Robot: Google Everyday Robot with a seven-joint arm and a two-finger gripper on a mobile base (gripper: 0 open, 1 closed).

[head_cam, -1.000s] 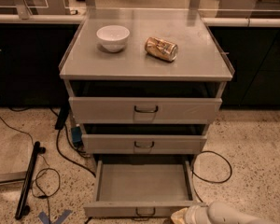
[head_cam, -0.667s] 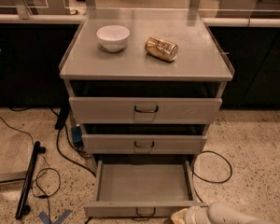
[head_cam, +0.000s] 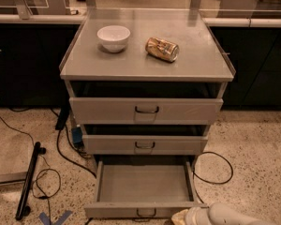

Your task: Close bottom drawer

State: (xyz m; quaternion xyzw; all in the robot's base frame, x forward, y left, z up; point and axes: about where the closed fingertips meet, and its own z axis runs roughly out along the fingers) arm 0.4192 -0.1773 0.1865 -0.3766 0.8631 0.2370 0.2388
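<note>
CABINET, LAB FLOOR: Far left of the jaws, a black stand lies on the speckled floor amid loose black cables, with blue tape marks nearer in. Up and left of the jaws, a white bowl and a gold can on its side sit apart on the grey cabinet's tabletop. Below them, the top drawer and middle drawer stand slightly open. The bottom drawer is pulled far out, its front panel just left of the jaws. The gripper hangs low at bottom right, by that panel's right end; whether the jaws are apart or together cannot be told.
</note>
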